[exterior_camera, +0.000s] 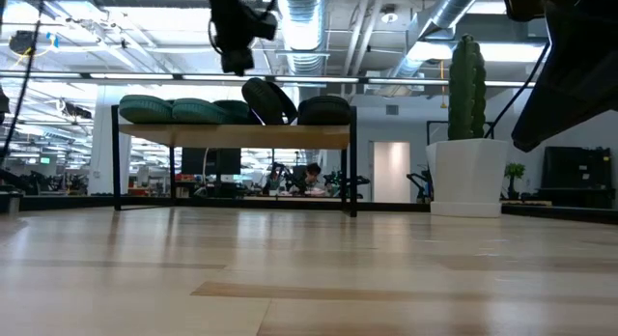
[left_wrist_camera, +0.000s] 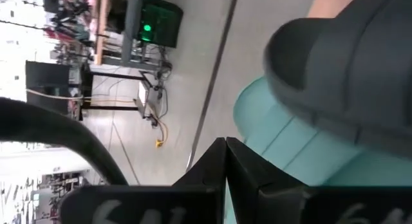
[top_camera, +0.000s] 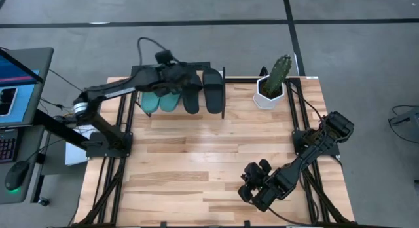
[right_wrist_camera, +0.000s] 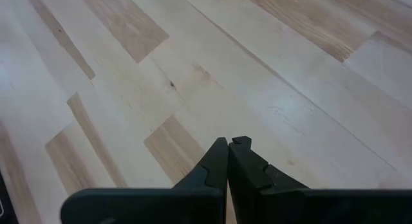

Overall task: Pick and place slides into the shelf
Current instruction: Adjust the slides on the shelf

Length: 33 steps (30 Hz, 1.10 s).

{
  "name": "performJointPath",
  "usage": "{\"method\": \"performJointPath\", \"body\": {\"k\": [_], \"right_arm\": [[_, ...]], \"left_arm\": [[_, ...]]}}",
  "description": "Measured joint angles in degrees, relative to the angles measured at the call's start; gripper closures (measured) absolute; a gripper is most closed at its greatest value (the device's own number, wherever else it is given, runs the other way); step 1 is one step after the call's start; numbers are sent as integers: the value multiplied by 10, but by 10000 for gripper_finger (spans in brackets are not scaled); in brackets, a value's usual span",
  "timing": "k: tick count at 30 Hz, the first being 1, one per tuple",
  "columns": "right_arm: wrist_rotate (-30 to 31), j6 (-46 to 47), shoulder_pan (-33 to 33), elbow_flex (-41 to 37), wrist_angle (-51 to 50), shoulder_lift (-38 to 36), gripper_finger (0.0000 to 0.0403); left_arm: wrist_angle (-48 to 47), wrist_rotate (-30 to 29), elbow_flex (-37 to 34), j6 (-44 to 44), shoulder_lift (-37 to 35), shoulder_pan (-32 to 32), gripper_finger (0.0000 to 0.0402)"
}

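Left gripper (top_camera: pixel 171 75) had its jaws pressed together with nothing between them, hovering over the shelf (top_camera: pixel 222 90) above the slides. In the left wrist view its dark fingers (left_wrist_camera: pixel 225 163) met at the tips, with a teal slide (left_wrist_camera: pixel 283 140) and a black slide (left_wrist_camera: pixel 347 63) right past them. Right gripper (top_camera: pixel 251 186) also had its jaws pressed together, holding nothing, low over bare wooden tabletop (top_camera: pixel 190 162) at the near right, well apart from the shelf; its fingertips (right_wrist_camera: pixel 230 161) touched each other in the right wrist view.

All four slides sat on the shelf at the far edge of the table. High view: teal pair (top_camera: pixel 160 100) on the left half under the left arm, then one black slide (top_camera: pixel 190 97), then the other black slide (top_camera: pixel 213 90) at the right end. Low view: teal slides (exterior_camera: pixel 174 110) lay flat in a row on the top board, one black slide (exterior_camera: pixel 270 99) was tilted up on edge, and the last black slide (exterior_camera: pixel 323 111) lay flat beside it.

A potted cactus (top_camera: pixel 273 82) in a white pot stood right of the shelf.
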Motion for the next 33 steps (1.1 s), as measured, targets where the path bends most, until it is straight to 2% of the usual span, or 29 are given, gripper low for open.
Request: {"method": "performJointPath", "body": {"k": [9, 15, 24, 33], "right_arm": [[0, 0, 6, 0, 1, 0, 403], [0, 0, 5, 0, 2, 0, 403], [0, 0, 5, 0, 8, 0, 403], [0, 0, 5, 0, 8, 0, 403]], "left_arm": [[-73, 37, 65, -11, 65, 10, 402], [-74, 158, 66, -20, 65, 32, 401], [-74, 264, 67, -28, 63, 57, 401], [-27, 351, 67, -8, 63, 64, 401]]}}
